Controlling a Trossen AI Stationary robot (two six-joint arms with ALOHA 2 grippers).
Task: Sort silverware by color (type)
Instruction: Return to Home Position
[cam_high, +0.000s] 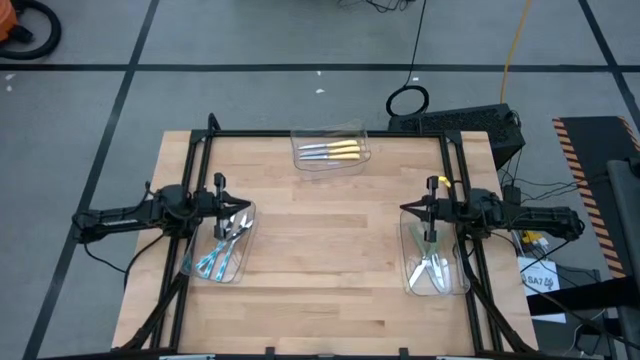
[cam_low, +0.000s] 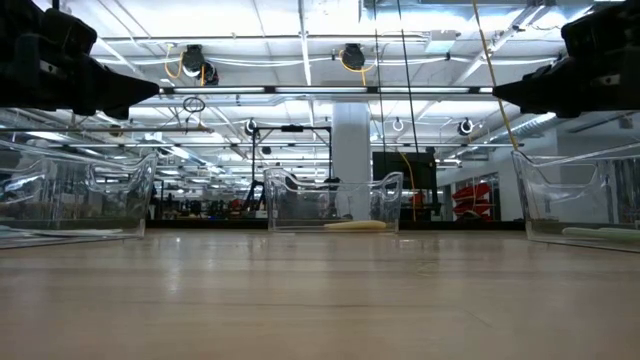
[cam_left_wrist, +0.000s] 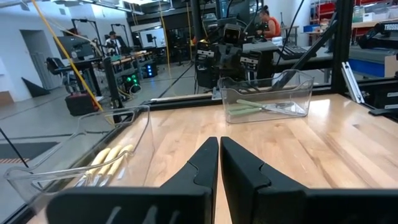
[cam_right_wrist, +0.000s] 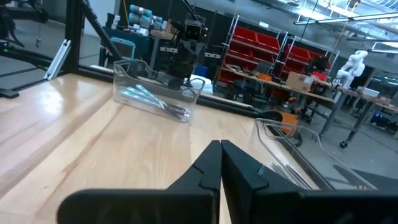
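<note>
The silverware lies sorted in three clear bins. Yellow-handled pieces (cam_high: 335, 151) lie in the bin at the table's far edge and show as yellow-handled pieces (cam_left_wrist: 111, 159) in the left wrist view. Blue-handled pieces (cam_high: 222, 246) lie in the left bin, seen as blue-handled pieces (cam_right_wrist: 152, 99) from the right wrist. Green-handled pieces (cam_high: 430, 265) lie in the right bin, green-handled pieces (cam_left_wrist: 261, 107) from the left wrist. My left gripper (cam_left_wrist: 219, 163) hovers shut above the left bin. My right gripper (cam_right_wrist: 221, 165) hovers shut above the right bin. Neither touches anything.
The three clear bins (cam_high: 330, 148) (cam_high: 225, 245) (cam_high: 435, 258) stand at the far middle, left and right of the wooden table (cam_high: 320, 260). Bare wood lies between them. A black frame (cam_high: 320, 133) runs along the table's edges. People (cam_left_wrist: 268, 18) work in the room beyond.
</note>
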